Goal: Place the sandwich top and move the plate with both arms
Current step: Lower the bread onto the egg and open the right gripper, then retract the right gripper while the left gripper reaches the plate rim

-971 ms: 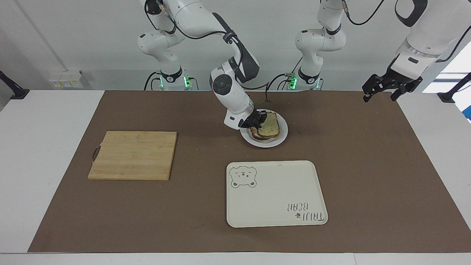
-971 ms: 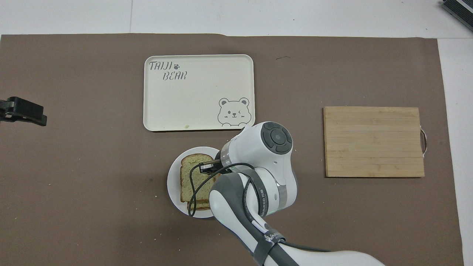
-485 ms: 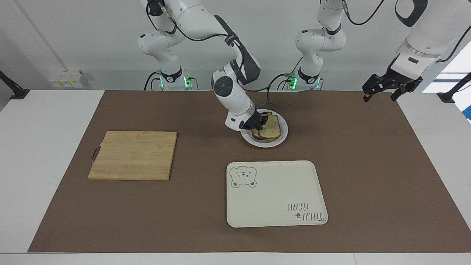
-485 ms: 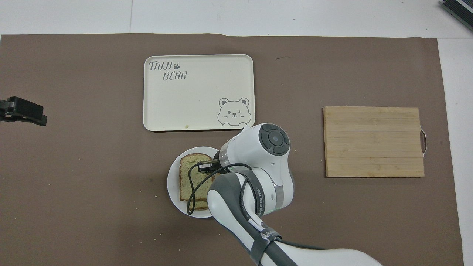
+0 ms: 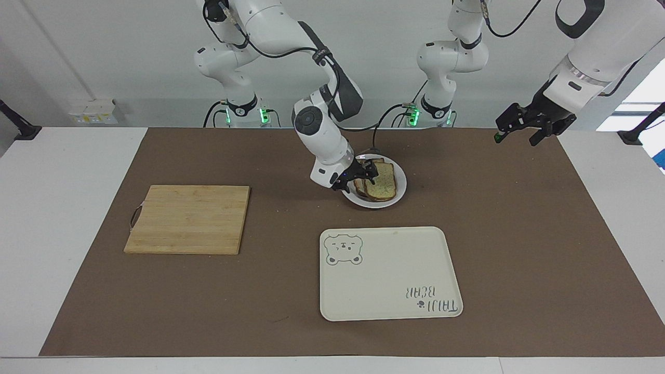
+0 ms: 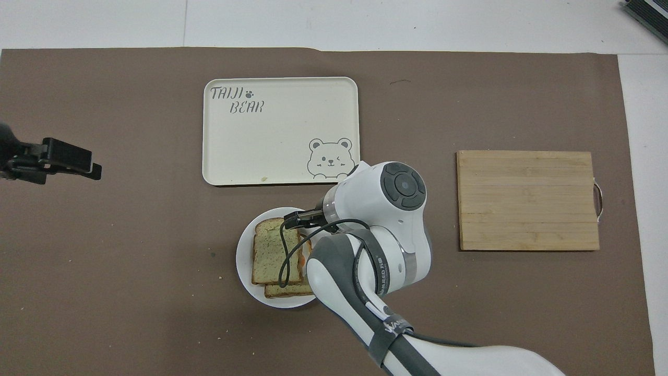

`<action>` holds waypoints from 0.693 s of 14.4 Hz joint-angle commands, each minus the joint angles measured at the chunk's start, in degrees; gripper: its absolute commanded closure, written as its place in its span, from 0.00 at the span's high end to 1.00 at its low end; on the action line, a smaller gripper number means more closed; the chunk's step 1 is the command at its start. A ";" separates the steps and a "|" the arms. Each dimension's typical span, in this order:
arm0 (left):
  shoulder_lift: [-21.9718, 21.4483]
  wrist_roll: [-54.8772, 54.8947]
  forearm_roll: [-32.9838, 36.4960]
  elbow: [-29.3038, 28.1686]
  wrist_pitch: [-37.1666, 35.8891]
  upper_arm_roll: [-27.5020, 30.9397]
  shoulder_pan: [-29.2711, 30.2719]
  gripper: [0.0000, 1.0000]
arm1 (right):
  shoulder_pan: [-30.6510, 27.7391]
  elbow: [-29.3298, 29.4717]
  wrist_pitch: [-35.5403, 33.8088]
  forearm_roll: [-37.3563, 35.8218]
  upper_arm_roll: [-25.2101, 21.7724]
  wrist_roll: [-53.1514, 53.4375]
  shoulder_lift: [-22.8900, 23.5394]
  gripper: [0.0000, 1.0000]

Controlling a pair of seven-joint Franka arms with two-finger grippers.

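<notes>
We see the small round white plate [image 5: 375,199] at 6 o'clock of the cream rectangular bear tray [image 5: 389,272]. The speckled tan bread sandwich top [image 5: 383,182] sits skewed on the lower slice. Right gripper [image 5: 362,175] hangs spread, empty, over the plate's edge; left gripper [image 5: 521,125] hangs open, well apart. Risk: a two-arm lift slides the skewed slice off.

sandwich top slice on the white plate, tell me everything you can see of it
The sandwich top is a light tan bread slice with brown crust, speckled crumb and one rounded end. It lies flat on a lower slice, shifted so that slice's edge and an orange filling show. Both sit on the small round white plate. The right gripper is open beside it; whether it touches cannot be told.
</notes>
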 commanded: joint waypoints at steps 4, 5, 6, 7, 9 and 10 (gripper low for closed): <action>-6.10 1.14 -9.96 -19.40 13.60 -0.38 -2.03 1.00 | -8.28 -0.59 -5.33 -11.11 0.48 0.22 -6.71 1.00; -6.10 2.02 -11.02 -21.32 15.09 -0.38 -2.39 1.00 | -9.95 -0.50 -7.17 -13.74 0.48 0.04 -7.94 1.00; -6.18 2.90 -12.42 -23.43 16.50 -0.38 -3.00 1.00 | -11.27 -0.32 -9.19 -16.29 0.48 -0.05 -8.91 1.00; -6.62 3.95 -13.22 -25.72 17.99 -0.38 -3.70 1.00 | -12.42 -0.32 -11.73 -18.23 0.57 -0.05 -9.79 1.00; -6.97 7.11 -14.80 -30.02 20.45 -0.38 -3.89 1.00 | -14.97 -0.06 -16.74 -20.00 0.48 -0.05 -10.93 1.00; -7.24 9.04 -15.76 -31.87 21.25 -0.38 -3.89 1.00 | -16.28 0.03 -18.94 -20.71 0.48 0.04 -11.55 1.00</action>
